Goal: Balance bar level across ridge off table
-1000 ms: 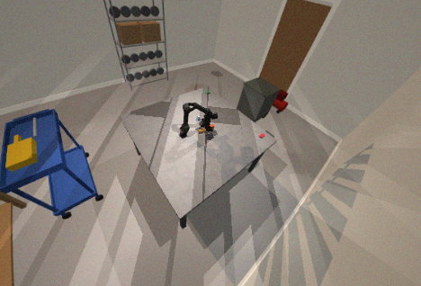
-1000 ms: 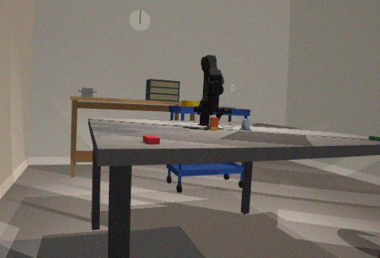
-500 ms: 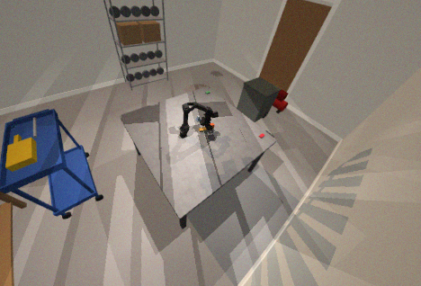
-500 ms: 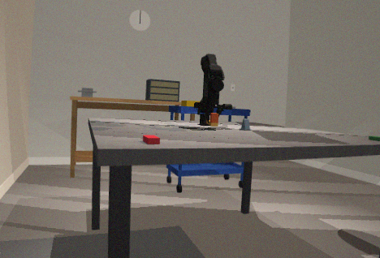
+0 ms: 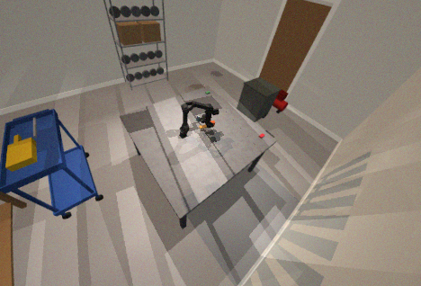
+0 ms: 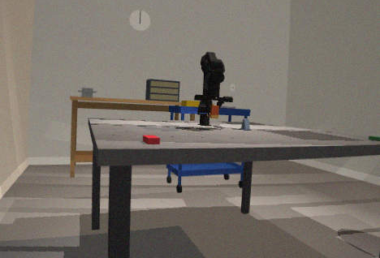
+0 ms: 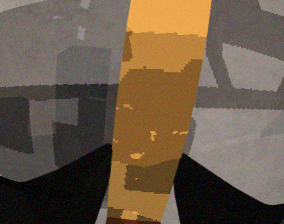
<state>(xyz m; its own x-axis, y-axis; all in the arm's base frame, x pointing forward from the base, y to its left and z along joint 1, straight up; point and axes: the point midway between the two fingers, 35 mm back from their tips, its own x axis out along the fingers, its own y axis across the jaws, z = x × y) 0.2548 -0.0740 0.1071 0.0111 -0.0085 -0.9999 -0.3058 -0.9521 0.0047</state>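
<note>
An orange bar [image 5: 205,126] [image 6: 214,111] [image 7: 159,96] sits between my fingers and fills the middle of the wrist view, running lengthwise away from the camera. My gripper [image 5: 207,121] [image 6: 205,112] [image 7: 143,156] is shut on the bar near its close end and holds it a little above the grey table [image 5: 202,181] [image 6: 227,151]. The ridge [image 6: 245,124], a small grey-blue wedge, stands on the table to the right of the gripper in the exterior view, apart from the bar. I cannot see the ridge in the wrist view.
A red block [image 5: 262,136] [image 6: 151,139] lies near one table edge and a green block [image 5: 208,92] [image 6: 374,138] near another. A blue cart [image 5: 45,163] [image 6: 203,169], a wire shelf [image 5: 135,37], a grey box [image 5: 258,100] and a wooden bench [image 6: 101,102] stand around the table.
</note>
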